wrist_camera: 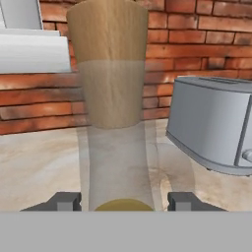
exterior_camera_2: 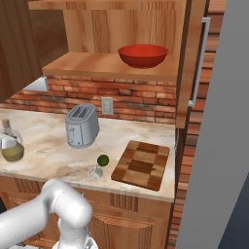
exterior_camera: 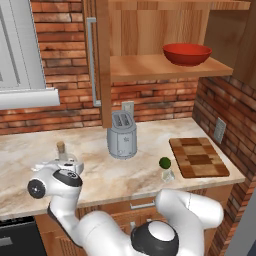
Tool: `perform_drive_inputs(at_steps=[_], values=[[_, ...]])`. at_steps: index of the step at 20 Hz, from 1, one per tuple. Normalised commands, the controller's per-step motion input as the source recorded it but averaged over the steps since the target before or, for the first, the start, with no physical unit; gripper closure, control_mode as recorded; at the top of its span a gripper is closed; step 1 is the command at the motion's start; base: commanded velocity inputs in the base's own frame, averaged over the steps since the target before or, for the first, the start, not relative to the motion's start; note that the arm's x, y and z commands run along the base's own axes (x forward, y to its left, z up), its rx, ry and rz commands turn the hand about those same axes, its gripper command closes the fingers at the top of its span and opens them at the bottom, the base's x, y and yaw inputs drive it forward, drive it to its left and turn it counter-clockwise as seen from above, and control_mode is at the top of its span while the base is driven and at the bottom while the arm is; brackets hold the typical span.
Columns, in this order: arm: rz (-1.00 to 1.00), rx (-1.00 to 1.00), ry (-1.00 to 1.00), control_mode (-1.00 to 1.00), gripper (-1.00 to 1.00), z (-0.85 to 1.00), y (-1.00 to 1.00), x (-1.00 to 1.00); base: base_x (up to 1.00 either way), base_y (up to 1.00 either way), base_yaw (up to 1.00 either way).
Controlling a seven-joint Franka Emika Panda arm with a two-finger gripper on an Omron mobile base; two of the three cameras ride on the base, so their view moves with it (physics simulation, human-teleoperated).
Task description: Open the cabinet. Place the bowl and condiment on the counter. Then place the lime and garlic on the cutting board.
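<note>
The cabinet stands open, and the red bowl rests on its lower shelf. The olive-green condiment stands upright on the counter at the left. My gripper is shut on the condiment, with one finger on each side of the base of its neck. Its cork rises straight ahead in the hand view. The lime and the garlic lie together near the counter's front edge. Just right of them is the cutting board, with nothing on it.
A silver toaster stands mid-counter, between the condiment and the lime. The open cabinet door juts out above the toaster. A brick side wall closes the counter's right end. A pale range hood hangs at left.
</note>
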Motion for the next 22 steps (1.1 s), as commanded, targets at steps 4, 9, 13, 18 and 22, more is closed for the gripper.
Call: perform_drive_inputs(at_steps=[4,9,13,18,22], values=[[0.00,0.00,0.00,-1.00,1.00,-0.19,0.00,0.10,0.00,0.00,0.00],[0.00,0.00,0.00,-1.00,1.00,-0.23,0.00,0.03,0.00,0.00,0.00],[0.00,0.00,0.00,-1.00,-1.00,-0.17,0.00,-0.02,0.00,0.00,0.00],[0.00,0.00,0.00,-1.00,-1.00,-0.03,0.00,-0.30,0.00,0.00,0.00],[0.00,0.00,0.00,-1.00,-1.00,0.00,0.00,-0.49,0.00,0.00,0.00]])
